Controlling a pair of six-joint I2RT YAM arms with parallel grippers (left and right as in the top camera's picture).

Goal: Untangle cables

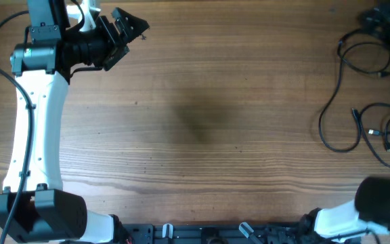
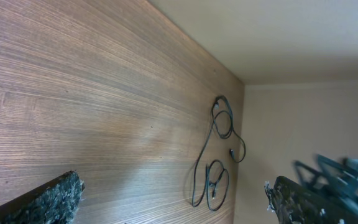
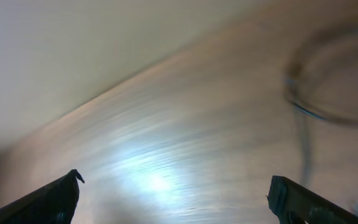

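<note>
Left claw (image 2: pixel 173 199) and right claw (image 3: pixel 174 186) both gape empty; cables (image 1: pixel 321 125) lie loosely looped on the bench (image 1: pixel 202 135); untangling looks unfinished.

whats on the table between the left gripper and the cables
Nothing. In the overhead view only bare wooden table lies between the left gripper and the cables near the right edge. The left wrist view shows the same.
</note>
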